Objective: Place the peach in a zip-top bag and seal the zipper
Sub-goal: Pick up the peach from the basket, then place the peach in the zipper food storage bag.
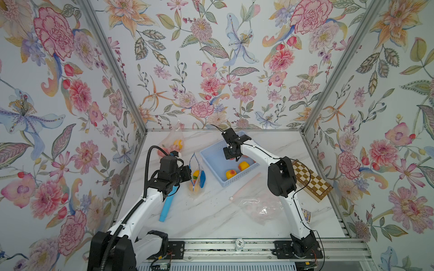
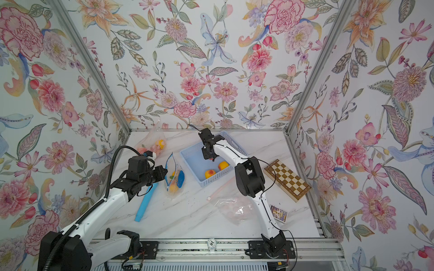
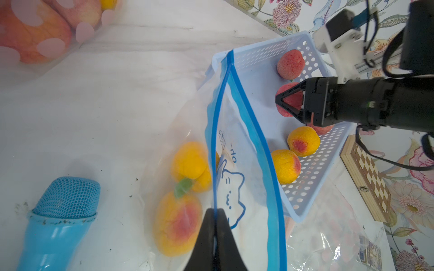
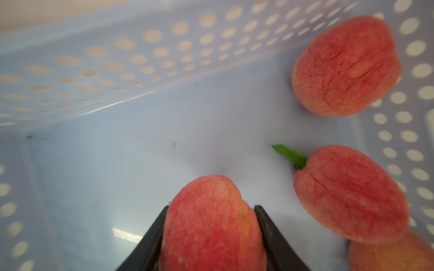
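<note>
A marble table (image 1: pixel 206 218) is enclosed by flowered walls (image 1: pixel 211 58). Near its middle a clear zip-top bag (image 1: pixel 196 174) with a blue zipper is held upright, its mouth gaping open. One lip of that mouth is pinched by the tightly closed left gripper (image 3: pixel 215 212); the other lip is bowed away from it. Two yellow peaches (image 3: pixel 178 223) are seen low down inside the bag. Just beside the bag a pale blue perforated basket (image 1: pixel 212 157) is set. The right gripper (image 4: pixel 211 207) is lowered into the basket, and a red peach (image 4: pixel 211 232) is clasped between its fingers, which are pressed against both sides of the fruit. Whether this peach is lifted off the basket floor cannot be told. Other peaches (image 4: pixel 345 68), red and yellow, are seen lying in the basket. A blue toy microphone (image 1: pixel 167 204) is laid partly under the left arm, and a folded chessboard (image 1: pixel 312 181) beside the right arm.
</note>
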